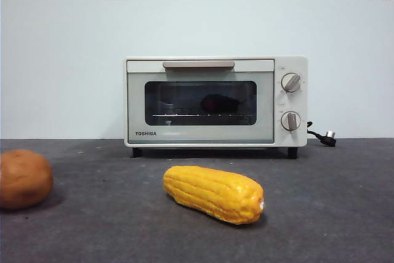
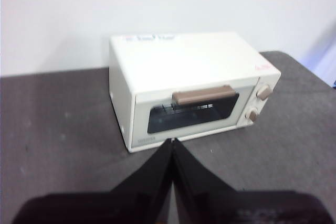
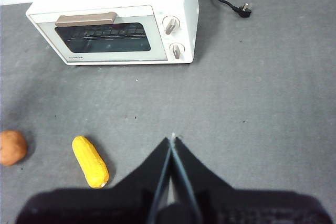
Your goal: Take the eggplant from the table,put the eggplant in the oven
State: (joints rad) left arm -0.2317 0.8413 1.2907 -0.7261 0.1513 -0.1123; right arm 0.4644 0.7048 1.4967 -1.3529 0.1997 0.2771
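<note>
The oven (image 1: 215,101) sits at the back of the table (image 1: 332,201) with its door fully shut, the bar handle (image 1: 198,64) running along the top edge of the door and the two round knobs (image 1: 290,101) stacked on its right side. Through the glass window, a dark rounded shape rests on the wire rack (image 1: 203,115) just right of centre — that is the eggplant (image 1: 219,103), inside the oven, dim behind the glass but there. Out front on the table, the yellow corn cob (image 1: 213,193) lies on its side, well clear of the oven, and the round brown potato (image 1: 23,178) sits off at the left edge of the front view. The black power cord (image 1: 321,135) trails out beside the oven with its plug lying on the table. Neither arm shows in the front view. The left gripper (image 2: 171,141) hangs above the table facing the oven door, jaws pressed together with nothing between them. The right gripper (image 3: 172,138) hovers over bare table, the corn cob off to one side, its jaws likewise closed tip to tip and empty.
</note>
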